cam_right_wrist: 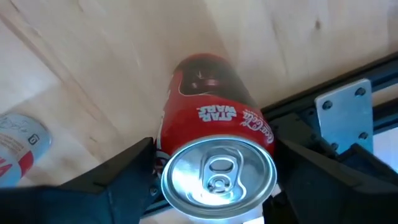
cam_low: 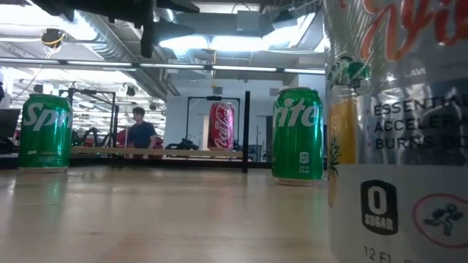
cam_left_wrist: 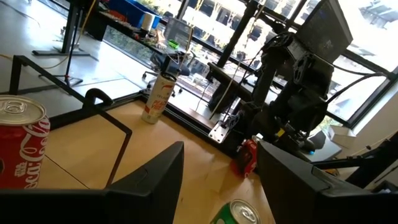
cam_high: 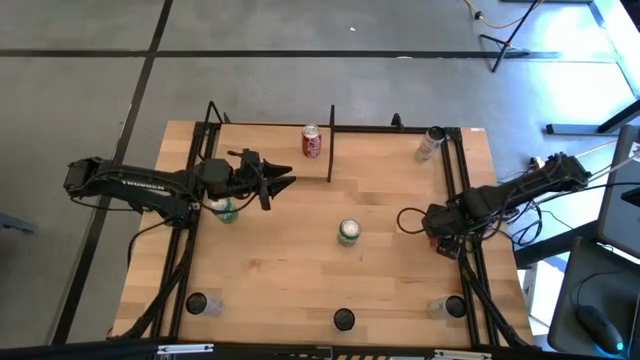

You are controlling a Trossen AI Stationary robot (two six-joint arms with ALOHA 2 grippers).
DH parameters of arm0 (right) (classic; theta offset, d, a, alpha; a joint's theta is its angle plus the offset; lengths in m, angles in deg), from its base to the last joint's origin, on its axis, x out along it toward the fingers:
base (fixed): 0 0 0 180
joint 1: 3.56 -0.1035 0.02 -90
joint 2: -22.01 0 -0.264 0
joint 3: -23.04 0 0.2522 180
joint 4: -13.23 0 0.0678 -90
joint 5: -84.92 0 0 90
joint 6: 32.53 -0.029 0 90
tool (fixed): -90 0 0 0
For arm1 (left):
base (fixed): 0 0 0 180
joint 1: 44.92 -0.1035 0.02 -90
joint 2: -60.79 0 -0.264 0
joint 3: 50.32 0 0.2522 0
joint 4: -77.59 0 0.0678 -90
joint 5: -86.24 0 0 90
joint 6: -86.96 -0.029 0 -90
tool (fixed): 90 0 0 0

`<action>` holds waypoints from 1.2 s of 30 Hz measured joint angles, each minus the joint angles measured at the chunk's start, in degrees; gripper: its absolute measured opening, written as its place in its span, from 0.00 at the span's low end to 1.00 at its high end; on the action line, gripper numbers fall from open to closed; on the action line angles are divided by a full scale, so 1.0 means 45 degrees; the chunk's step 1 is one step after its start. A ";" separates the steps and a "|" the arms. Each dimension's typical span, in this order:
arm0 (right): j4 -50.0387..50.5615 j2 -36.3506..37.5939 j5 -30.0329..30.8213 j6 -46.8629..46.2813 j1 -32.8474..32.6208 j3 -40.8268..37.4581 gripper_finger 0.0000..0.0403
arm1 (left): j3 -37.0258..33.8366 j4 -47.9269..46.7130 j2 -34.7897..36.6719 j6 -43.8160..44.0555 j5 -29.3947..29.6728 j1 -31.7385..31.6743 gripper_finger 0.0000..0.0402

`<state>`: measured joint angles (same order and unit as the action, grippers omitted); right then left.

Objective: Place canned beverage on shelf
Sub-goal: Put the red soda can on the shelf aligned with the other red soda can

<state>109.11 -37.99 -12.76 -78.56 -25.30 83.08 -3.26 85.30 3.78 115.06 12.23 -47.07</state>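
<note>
Left gripper (cam_high: 283, 181) hangs with fingers spread and empty above the table, just short of the shelf (cam_high: 270, 158), where one red can (cam_high: 312, 141) already stands (one down, by the look of it). A green can (cam_high: 348, 232) waits mid-table, and far right the right gripper (cam_high: 447, 243) straddles the Star Wars can (cam_right_wrist: 214, 152), fingers apart, not yet clamped

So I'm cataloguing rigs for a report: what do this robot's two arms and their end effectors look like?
Both arms are dark, nearly black. The left arm carries pale lettering along its link; the right arm trails black cables, one looping beside it. The left end effector has broad, flat matte-black fingers with angular edges; the right end effector looks alike.
</note>
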 joint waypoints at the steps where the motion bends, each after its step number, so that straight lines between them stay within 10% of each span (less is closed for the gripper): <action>1: -0.0045 -0.0069 0.0017 0.0057 0.0005 0.0000 0.74 | 0.0000 0.0000 0.0000 0.0000 0.0000 0.0000 0.48; 36: -0.3552 -0.2002 0.1583 0.2225 0.0005 0.2095 0.56 | 0.0000 -0.0010 0.0000 0.1094 0.0058 0.0116 0.48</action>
<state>93.12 -47.00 -5.63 -68.55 -25.27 92.51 -3.26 85.26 3.78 119.98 12.49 -46.55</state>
